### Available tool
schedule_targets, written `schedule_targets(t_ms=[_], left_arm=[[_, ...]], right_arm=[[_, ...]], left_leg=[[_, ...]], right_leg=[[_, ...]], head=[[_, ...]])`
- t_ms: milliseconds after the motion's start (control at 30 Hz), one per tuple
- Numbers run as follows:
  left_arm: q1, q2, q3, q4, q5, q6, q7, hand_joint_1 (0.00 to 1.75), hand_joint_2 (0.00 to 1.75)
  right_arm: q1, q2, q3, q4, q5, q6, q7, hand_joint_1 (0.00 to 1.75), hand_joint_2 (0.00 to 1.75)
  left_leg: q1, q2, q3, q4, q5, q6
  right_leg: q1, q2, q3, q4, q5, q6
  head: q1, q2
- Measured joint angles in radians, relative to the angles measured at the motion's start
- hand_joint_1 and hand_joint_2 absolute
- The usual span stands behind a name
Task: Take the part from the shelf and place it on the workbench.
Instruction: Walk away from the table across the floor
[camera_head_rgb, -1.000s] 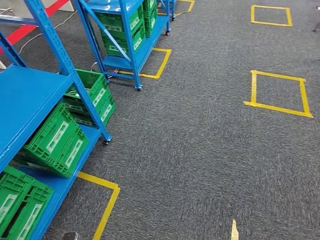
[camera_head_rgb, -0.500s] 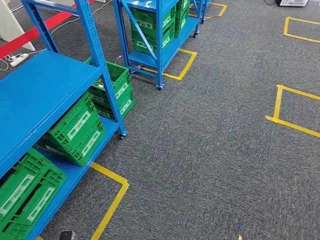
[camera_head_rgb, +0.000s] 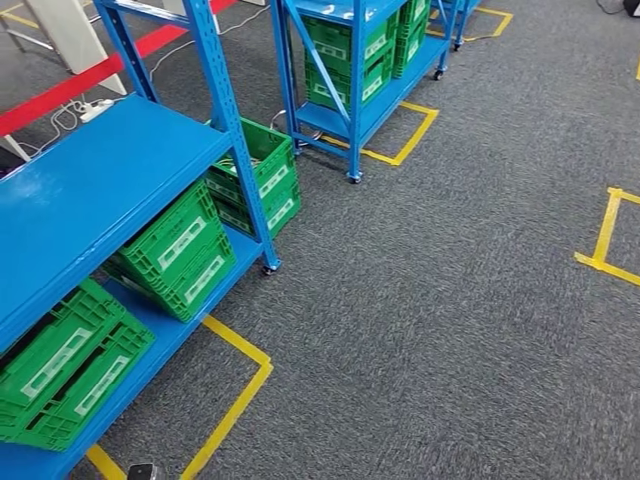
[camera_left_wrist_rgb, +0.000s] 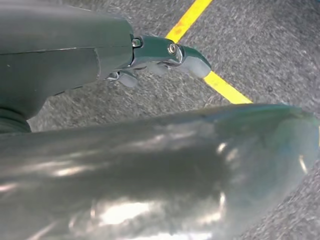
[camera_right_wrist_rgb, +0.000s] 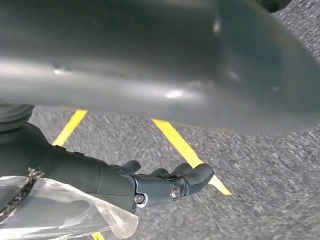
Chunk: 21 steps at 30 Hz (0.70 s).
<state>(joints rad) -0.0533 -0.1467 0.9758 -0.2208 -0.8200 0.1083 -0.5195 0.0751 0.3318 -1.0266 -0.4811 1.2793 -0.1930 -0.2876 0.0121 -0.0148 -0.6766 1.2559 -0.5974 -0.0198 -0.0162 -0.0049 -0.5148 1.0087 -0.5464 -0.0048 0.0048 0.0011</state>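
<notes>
Blue steel shelving (camera_head_rgb: 113, 190) stands on your left in the head view, with green plastic crates (camera_head_rgb: 181, 250) on its lowest deck and yellow tape (camera_head_rgb: 234, 400) marking the grey carpet (camera_head_rgb: 423, 320) beside it. Your right hand (camera_right_wrist_rgb: 151, 185) hangs over the carpet with a piece of clear plastic by its wrist and back; the fingers do not grip it. Your left hand (camera_left_wrist_rgb: 162, 55) hangs over the tape, fingers loosely curled, nothing visible in it.
</notes>
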Motion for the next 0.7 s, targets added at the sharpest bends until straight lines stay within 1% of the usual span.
schedule_targets(t_ms=[33, 67, 100, 133, 167, 200, 233, 267, 300, 333, 367, 400, 433, 467, 500, 533, 567, 600, 633, 700], left_arm=[[0.001, -0.001, 0.0, 0.0, 0.0, 0.0, 0.0, 0.0, 0.0], [0.003, -0.001, 0.0, 0.0, 0.0, 0.0, 0.0, 0.0, 0.0], [0.005, -0.001, 0.0, 0.0, 0.0, 0.0, 0.0, 0.0, 0.0], [0.007, -0.001, 0.001, 0.0, 0.0, 0.0, 0.0, 0.0, 0.0], [0.007, 0.001, 0.001, 0.0, 0.0, 0.0, 0.0, 0.0, 0.0], [0.008, 0.001, 0.002, 0.0, -0.001, 0.0, -0.001, 0.0, 0.0], [0.007, 0.002, 0.003, 0.0, -0.001, 0.0, -0.001, 0.0, 0.0], [0.006, 0.003, 0.004, 0.0, -0.002, 0.0, -0.002, 0.0, 0.0], [0.006, 0.003, 0.004, 0.0, -0.003, 0.0, -0.002, 0.0, 0.0], [0.007, 0.003, 0.005, 0.0, -0.003, 0.0, -0.002, 0.0, 0.0], [0.009, 0.003, 0.005, 0.0, -0.003, 0.0, -0.003, 0.0, 0.0], [0.01, 0.003, 0.006, 0.0, -0.003, 0.0, -0.003, 0.0, 0.0], [0.009, 0.003, 0.006, 0.0, -0.003, 0.0, -0.004, 0.0, 0.0], [0.007, 0.003, 0.007, 0.0, -0.003, 0.0, -0.004, 0.0, 0.0], [0.005, 0.003, 0.007, 0.0, -0.003, 0.0, -0.004, 0.0, 0.0], [0.005, 0.002, 0.007, 0.0, -0.003, 0.0, -0.004, 0.0, 0.0], [0.006, 0.001, 0.007, 0.0, -0.003, 0.0, -0.004, 0.0, 0.0], [0.007, 0.0, 0.007, 0.0, -0.003, 0.0, -0.004, 0.0, 0.0], [0.008, -0.002, 0.007, 0.0, -0.003, 0.0, -0.004, 0.0, 0.0], [0.007, -0.004, 0.007, 0.0, -0.003, 0.0, -0.004, 0.0, 0.0]], right_arm=[[0.001, 0.0, 0.0, 0.0, -0.002, 0.0, 0.0, 0.0, 0.0], [0.001, 0.0, 0.002, 0.0, -0.004, 0.0, 0.0, 0.0, 0.0], [0.001, 0.0, 0.004, -0.001, -0.008, 0.0, 0.0, 0.0, 0.0], [0.002, 0.0, 0.007, -0.001, -0.012, 0.0, 0.0, 0.0, 0.0], [0.002, 0.0, 0.011, -0.002, -0.017, 0.001, 0.0, 0.0, 0.0], [0.003, 0.001, 0.016, -0.002, -0.021, 0.002, 0.0, 0.0, 0.0], [0.003, 0.002, 0.02, -0.003, -0.025, 0.004, 0.0, 0.0, 0.0], [0.004, 0.002, 0.024, -0.004, -0.03, 0.005, 0.001, 0.0, 0.0], [0.004, 0.002, 0.028, -0.005, -0.034, 0.008, 0.002, 0.0, 0.0], [0.005, 0.002, 0.032, -0.006, -0.038, 0.01, 0.003, 0.0, 0.0], [0.006, 0.002, 0.037, -0.007, -0.041, 0.012, 0.004, 0.0, 0.0], [0.006, 0.001, 0.042, -0.008, -0.044, 0.013, 0.004, 0.0, 0.0], [0.006, 0.0, 0.046, -0.009, -0.046, 0.013, 0.004, 0.0, 0.0], [0.007, 0.0, 0.05, -0.01, -0.047, 0.014, 0.004, 0.0, 0.0], [0.008, 0.0, 0.051, -0.011, -0.048, 0.014, 0.005, 0.0, 0.0], [0.01, -0.001, 0.052, -0.012, -0.049, 0.014, 0.005, 0.0, 0.0], [0.013, -0.001, 0.053, -0.013, -0.049, 0.014, 0.006, 0.0, 0.0], [0.015, -0.001, 0.054, -0.013, -0.049, 0.014, 0.006, 0.0, 0.0], [0.017, -0.001, 0.055, -0.014, -0.05, 0.014, 0.006, 0.0, 0.0], [0.019, -0.001, 0.057, -0.014, -0.05, 0.014, 0.006, 0.0, 0.0]], left_leg=[[0.0, 0.003, -0.026, 0.047, -0.009, 0.001], [-0.001, 0.004, -0.036, 0.059, 0.001, 0.004], [-0.003, 0.004, -0.026, 0.032, 0.031, 0.01], [-0.006, 0.005, 0.0, -0.027, 0.073, 0.018], [-0.011, 0.01, 0.029, -0.088, 0.106, 0.029], [-0.017, 0.015, 0.056, -0.143, 0.125, 0.04], [-0.024, 0.021, 0.075, -0.18, 0.128, 0.049], [-0.028, 0.024, 0.084, -0.198, 0.12, 0.055], [-0.031, 0.024, 0.091, -0.213, 0.114, 0.058], [-0.03, 0.022, 0.1, -0.225, 0.112, 0.061], [-0.027, 0.02, 0.111, -0.237, 0.112, 0.063], [-0.023, 0.018, 0.124, -0.247, 0.112, 0.065], [-0.019, 0.016, 0.136, -0.255, 0.112, 0.066], [-0.017, 0.015, 0.143, -0.258, 0.109, 0.067], [-0.016, 0.013, 0.148, -0.259, 0.104, 0.068], [-0.015, 0.01, 0.154, -0.259, 0.098, 0.067], [-0.015, 0.008, 0.162, -0.259, 0.091, 0.066], [-0.014, 0.005, 0.172, -0.259, 0.083, 0.065], [-0.013, 0.003, 0.185, -0.259, 0.074, 0.062], [-0.013, 0.0, 0.208, -0.257, 0.054, 0.054]], right_leg=[[0.003, -0.009, 0.005, 0.0, -0.005, -0.002], [0.007, -0.015, 0.011, 0.0, -0.011, -0.002], [0.009, -0.019, 0.02, 0.0, -0.017, -0.002], [0.012, -0.023, 0.03, 0.0, -0.024, -0.001], [0.013, -0.026, 0.036, -0.001, -0.031, 0.0], [0.013, -0.029, 0.041, -0.002, -0.038, 0.003], [0.013, -0.032, 0.042, -0.005, -0.043, 0.008], [0.012, -0.035, 0.047, -0.006, -0.043, 0.013], [0.011, -0.037, 0.054, -0.006, -0.04, 0.02], [0.009, -0.038, 0.058, -0.006, -0.038, 0.026], [0.008, -0.033, 0.061, 0.003, -0.037, 0.031], [0.007, -0.024, 0.047, 0.028, -0.04, 0.036], [0.007, -0.014, 0.02, 0.076, -0.051, 0.039], [0.006, -0.004, -0.021, 0.141, -0.069, 0.044], [0.006, 0.0, -0.07, 0.21, -0.094, 0.048], [0.005, 0.001, -0.116, 0.265, -0.119, 0.051], [0.005, 0.001, -0.148, 0.289, -0.13, 0.052], [0.005, 0.001, -0.163, 0.278, -0.119, 0.052], [0.005, 0.001, -0.161, 0.234, -0.083, 0.051], [0.006, 0.002, -0.134, 0.106, 0.018, 0.046]], head=[[0.0, 0.0], [0.0, 0.0], [0.0, 0.0], [0.0, 0.0], [0.001, 0.0], [0.003, 0.0], [0.004, 0.0], [0.005, 0.0], [0.004, 0.0], [0.003, 0.0], [0.004, 0.0], [0.005, 0.0], [0.008, 0.0], [0.01, 0.0], [0.011, 0.0], [0.012, 0.0], [0.012, 0.0], [0.012, 0.0], [0.012, 0.0], [0.012, 0.0]])
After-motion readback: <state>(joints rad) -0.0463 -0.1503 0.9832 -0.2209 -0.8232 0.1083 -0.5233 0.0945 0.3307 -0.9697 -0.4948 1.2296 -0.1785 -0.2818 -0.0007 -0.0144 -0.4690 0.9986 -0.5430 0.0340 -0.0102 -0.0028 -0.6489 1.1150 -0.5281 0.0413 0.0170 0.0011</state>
